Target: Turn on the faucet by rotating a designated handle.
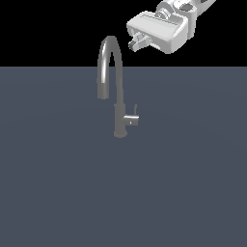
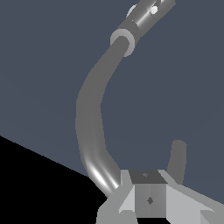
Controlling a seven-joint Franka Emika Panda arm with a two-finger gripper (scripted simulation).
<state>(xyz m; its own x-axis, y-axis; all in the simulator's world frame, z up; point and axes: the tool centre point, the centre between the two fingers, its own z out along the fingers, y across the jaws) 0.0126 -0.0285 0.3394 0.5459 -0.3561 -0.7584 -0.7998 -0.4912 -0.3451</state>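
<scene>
The faucet (image 1: pixel 117 96) is a slim dark-grey gooseneck tap standing upright on the grey floor, with its nozzle (image 1: pixel 102 91) hanging on the exterior view's left. The handle (image 1: pixel 131 120) is a short stub on the body's right side with a thin lever (image 1: pixel 135 110) rising from its end. My gripper (image 1: pixel 136 42) hovers above and to the right of the arch's top, touching nothing, with its fingers together and empty. In the wrist view the gripper (image 2: pixel 148 188) sits just over the spout (image 2: pixel 89 118). The nozzle (image 2: pixel 177 157) shows beside it and the tap's body (image 2: pixel 142 19) lies far below.
The flat grey floor (image 1: pixel 183 183) spreads all around the tap. Nothing else stands on it. Black background lies beyond its far edge.
</scene>
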